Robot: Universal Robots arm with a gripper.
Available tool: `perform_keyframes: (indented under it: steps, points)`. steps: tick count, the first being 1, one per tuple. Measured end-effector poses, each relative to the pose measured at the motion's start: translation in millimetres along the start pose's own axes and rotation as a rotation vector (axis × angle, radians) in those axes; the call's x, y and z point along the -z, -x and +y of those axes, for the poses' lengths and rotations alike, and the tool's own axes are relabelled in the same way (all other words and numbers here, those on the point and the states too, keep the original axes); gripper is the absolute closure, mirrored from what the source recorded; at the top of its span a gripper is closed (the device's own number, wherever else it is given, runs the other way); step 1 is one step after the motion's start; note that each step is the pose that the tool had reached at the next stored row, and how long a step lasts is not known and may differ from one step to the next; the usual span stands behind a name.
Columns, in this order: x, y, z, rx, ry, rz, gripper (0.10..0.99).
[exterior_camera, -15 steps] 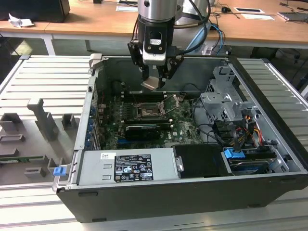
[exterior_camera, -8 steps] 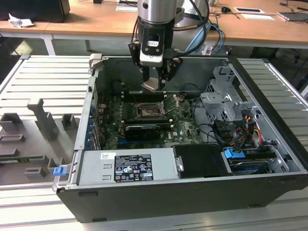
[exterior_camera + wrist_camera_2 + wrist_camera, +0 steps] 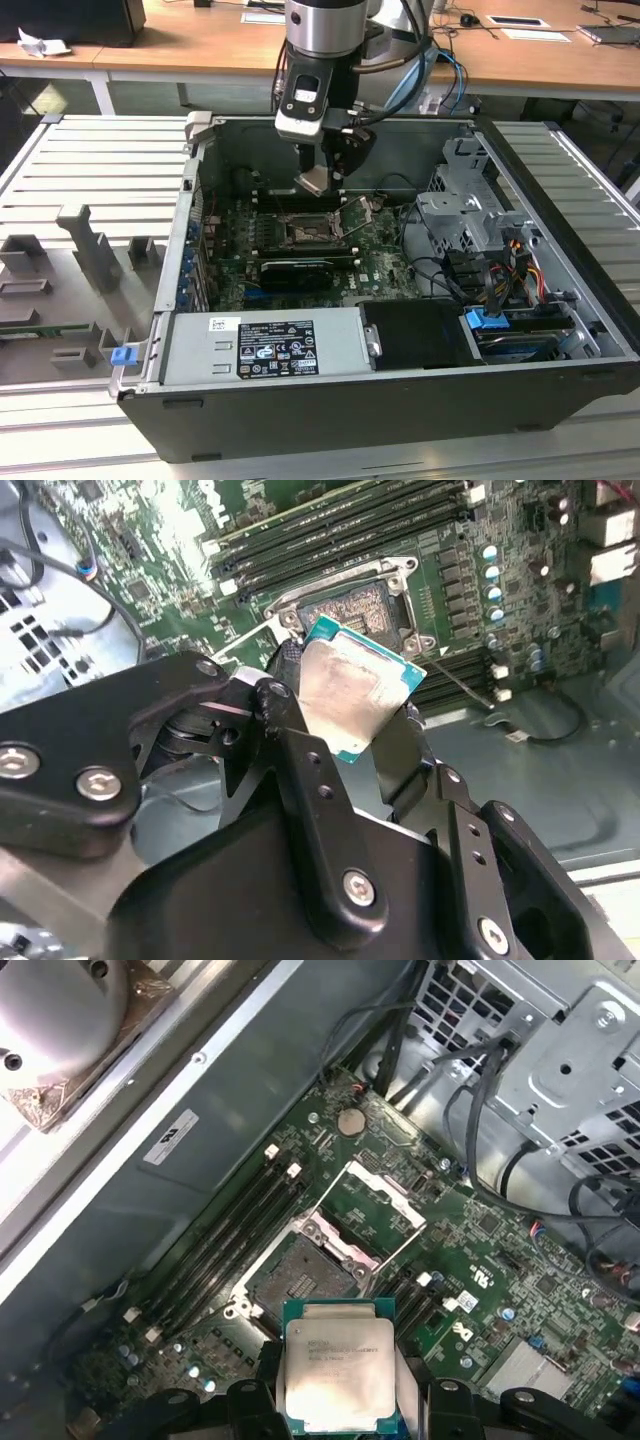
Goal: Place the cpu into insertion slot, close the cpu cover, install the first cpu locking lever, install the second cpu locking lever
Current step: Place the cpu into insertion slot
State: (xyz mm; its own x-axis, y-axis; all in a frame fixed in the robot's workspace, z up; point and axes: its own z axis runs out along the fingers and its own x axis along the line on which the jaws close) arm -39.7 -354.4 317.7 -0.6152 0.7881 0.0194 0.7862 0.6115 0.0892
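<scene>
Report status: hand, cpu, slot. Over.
Hand shut on cpu, held above the board, not seated. Slot empty, cover flipped open. Nothing seen between cpu and slot.

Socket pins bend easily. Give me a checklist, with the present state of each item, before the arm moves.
1. Grip on the cpu: ok. The gripper is shut on two opposite edges.
2. Centre of the insertion slot free: ok. Its recess is bare.
3. Position of the cpu cover: ok. It stands swung open beside the slot.
4. Clearance: ok. In the exterior view the cpu hangs above the slot, apart from it.
5. The cpu squared to the slot: no. It is turned relative to the slot.
</scene>
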Motion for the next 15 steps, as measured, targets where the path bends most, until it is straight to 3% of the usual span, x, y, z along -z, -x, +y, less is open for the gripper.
perform_keyframes:
  steps: [15]
  points:
    - [-15.3,0.3,-1.4,-0.285,0.005,-0.0257,0.557]
